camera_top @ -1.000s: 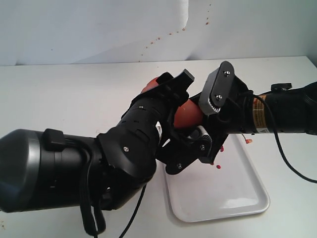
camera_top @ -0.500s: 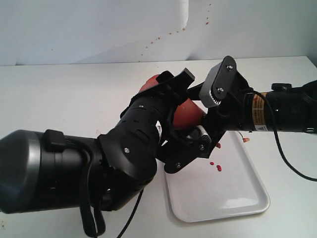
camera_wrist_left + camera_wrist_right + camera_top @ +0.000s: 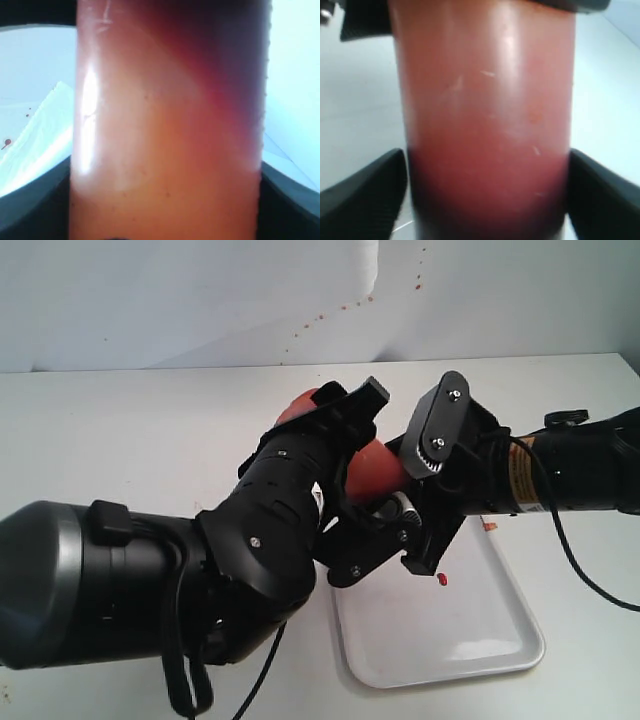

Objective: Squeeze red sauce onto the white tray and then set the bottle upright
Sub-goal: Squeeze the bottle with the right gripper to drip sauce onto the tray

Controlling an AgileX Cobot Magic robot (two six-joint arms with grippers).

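The bottle [image 3: 378,468] of red sauce is held tilted above the far end of the white tray [image 3: 440,635]. My left gripper [image 3: 362,475] is shut on its body, which fills the left wrist view as the bottle [image 3: 165,130]. My right gripper [image 3: 428,490] is closing on the same bottle further toward the cap; its black fingers [image 3: 365,195] are on both sides of the bottle [image 3: 487,115]. The nozzle is hidden behind the right gripper. A red drop [image 3: 443,580] lies on the tray below it.
Small red splashes [image 3: 325,315] dot the white backdrop behind the table. Another reddish spot [image 3: 490,527] lies at the tray's far rim. The left arm's large black body [image 3: 150,590] fills the lower left of the exterior view.
The right gripper opened a little at the bottle and is now closing on it again. The left gripper kept its hold.
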